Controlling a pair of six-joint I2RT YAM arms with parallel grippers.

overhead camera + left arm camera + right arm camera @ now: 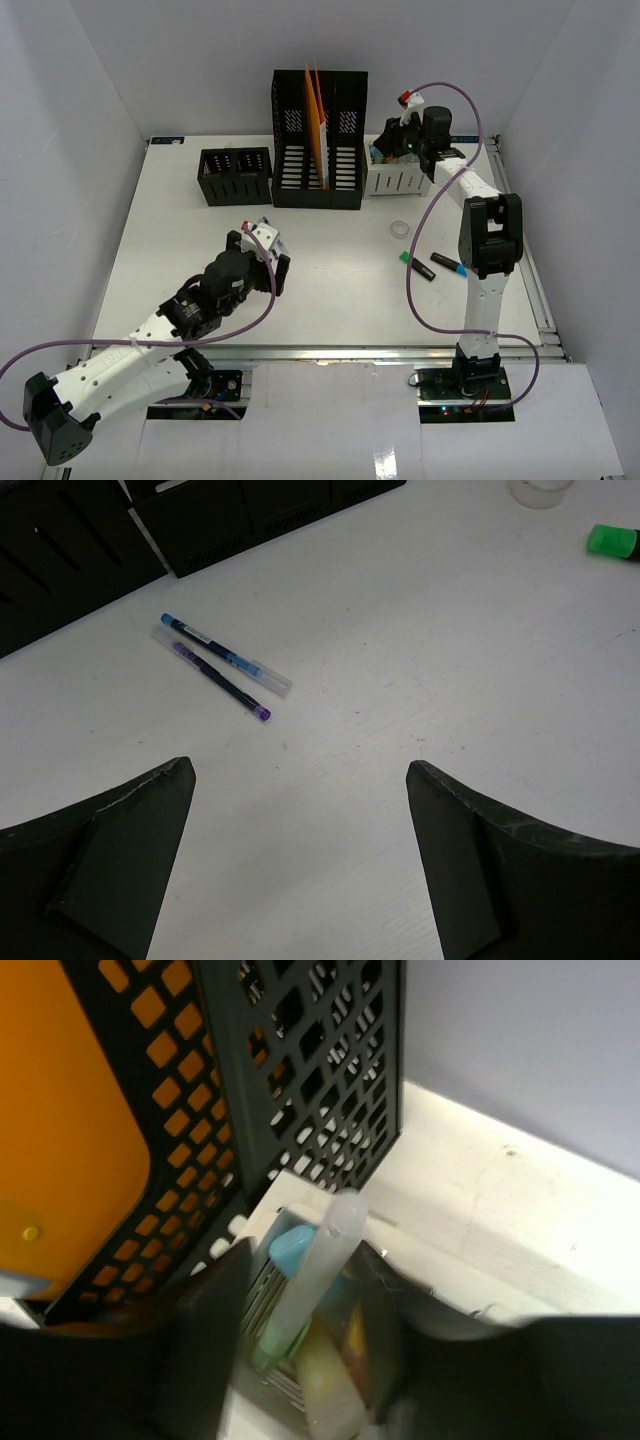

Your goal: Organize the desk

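The white desk [330, 300] carries loose stationery. My left gripper [262, 250] hovers open and empty over its middle-left; in the left wrist view [300, 770] a blue pen [215, 655] and a purple pen [220, 680] lie side by side just ahead of the jaws. My right gripper [402, 148] is over the white basket [397, 180] at the back right. In the right wrist view [308, 1260] its fingers stand apart around a clear-capped green pen [315, 1270] that leans in the basket [265, 1210] among other markers.
A black file holder [320, 140] with orange folders [318, 120] and a small black organizer [236, 175] stand at the back. A tape ring [401, 229], a green highlighter [415, 266] and a blue-capped marker [448, 264] lie at the right. A metal rail [400, 352] runs along the near edge.
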